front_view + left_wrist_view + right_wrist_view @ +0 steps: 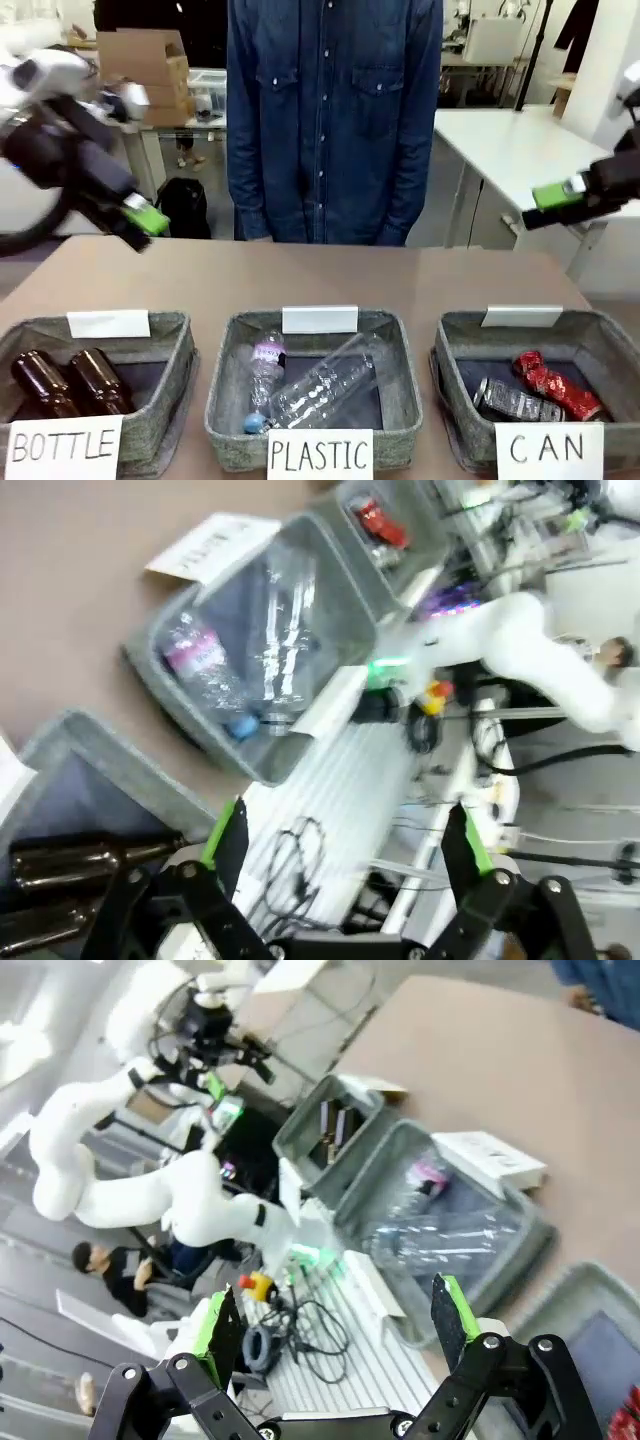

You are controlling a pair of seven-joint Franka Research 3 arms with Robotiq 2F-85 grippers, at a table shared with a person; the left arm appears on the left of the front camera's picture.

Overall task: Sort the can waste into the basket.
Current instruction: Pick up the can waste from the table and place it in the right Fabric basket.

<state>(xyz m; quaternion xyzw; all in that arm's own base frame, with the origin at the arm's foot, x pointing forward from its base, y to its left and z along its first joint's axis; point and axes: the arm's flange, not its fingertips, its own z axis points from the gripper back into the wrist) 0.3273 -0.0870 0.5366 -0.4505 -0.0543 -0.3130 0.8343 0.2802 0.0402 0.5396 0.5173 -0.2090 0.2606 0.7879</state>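
- The grey fabric rectangular basket with the white CAN sign [600, 345] stands at the table's right end; inside lie the shiny red metal can [555, 385] and, just beside it, the black-and-silver metal can [515, 402]
- The middle grey basket signed PLASTIC [225, 385] holds clear plastic bottles [325, 385]; the left grey basket signed BOTTLE [170, 365] holds two brown glass bottles [70, 380]
- The left gripper [345, 835] hangs above the table's left side, jaws wide, holding nothing
- The right gripper [330, 1315] hangs high at the right, jaws wide, empty
- A person in a dark denim shirt [335, 110] stands at the far edge
- Bare brown tabletop [320, 280] lies between the grippers and the baskets
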